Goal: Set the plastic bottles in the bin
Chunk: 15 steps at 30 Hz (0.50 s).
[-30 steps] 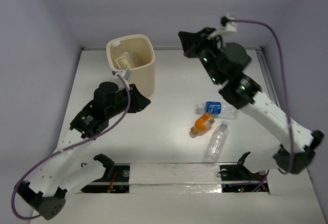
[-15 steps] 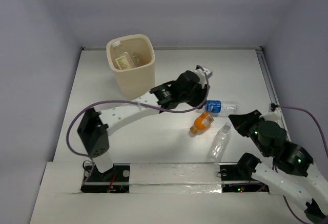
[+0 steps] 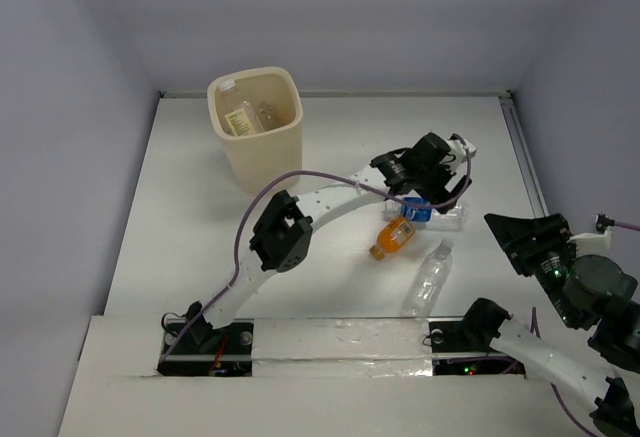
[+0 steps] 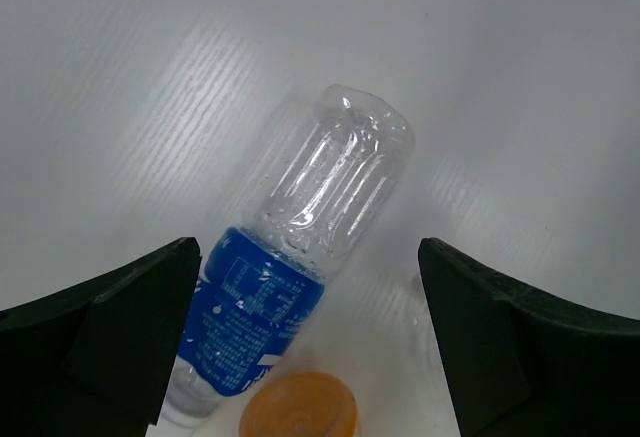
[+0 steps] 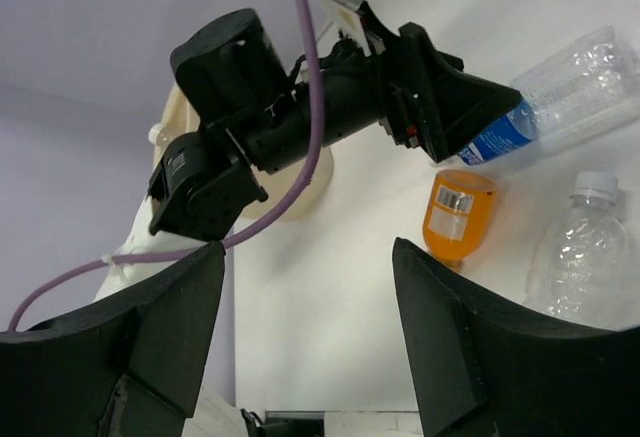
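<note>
Well, with your left fingers (image 4: 105,342) wide over the clear blue-labelled plastic bottle (image 4: 300,257), closing on its round body may roll it against the stubby orange bottle (image 4: 300,409).

Bin (image 3: 265,157) cream-beige; labelled bottle (image 4: 290,257) clear, label blue; stubby bottle (image 3: 394,240) orange; plain bottle (image 3: 424,279) clear, cap white; cable (image 5: 308,57) purple.

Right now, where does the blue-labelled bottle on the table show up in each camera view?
Top external: the blue-labelled bottle lies right of centre, under the left gripper.
Left wrist: the bottle fills mid-frame, blue label toward the bottom edge.
Right wrist: the bottle sits upper right, label end behind the left gripper.
Shared landmark: the orange bottle beside its label end.
</note>
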Each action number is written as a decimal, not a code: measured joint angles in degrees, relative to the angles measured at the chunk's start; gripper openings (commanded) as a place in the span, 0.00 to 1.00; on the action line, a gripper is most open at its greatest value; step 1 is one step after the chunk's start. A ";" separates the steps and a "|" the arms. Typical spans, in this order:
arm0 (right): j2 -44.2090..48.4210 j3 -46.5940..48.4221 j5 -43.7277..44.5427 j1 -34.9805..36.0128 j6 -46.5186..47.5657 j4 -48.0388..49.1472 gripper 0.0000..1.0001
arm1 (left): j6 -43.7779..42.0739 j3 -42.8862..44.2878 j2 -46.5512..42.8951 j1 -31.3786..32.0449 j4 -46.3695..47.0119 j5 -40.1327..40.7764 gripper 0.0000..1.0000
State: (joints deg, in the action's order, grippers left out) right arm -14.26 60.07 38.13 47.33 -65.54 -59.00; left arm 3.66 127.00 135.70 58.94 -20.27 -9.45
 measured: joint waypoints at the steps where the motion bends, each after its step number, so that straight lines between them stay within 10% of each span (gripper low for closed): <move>1: 0.00 0.02 -0.15 0.00 0.26 -0.48 0.74 | -0.50 1.57 1.44 0.09 -0.83 -0.98 0.90; 15: -0.39 -0.24 -5.05 -0.02 4.09 -2.56 0.80 | -6.91 3.74 8.11 0.63 -4.87 1.09 0.82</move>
State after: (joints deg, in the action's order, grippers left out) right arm -14.66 59.83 33.08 47.31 -61.45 -61.56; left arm -3.25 130.74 143.81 59.57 -25.15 -8.36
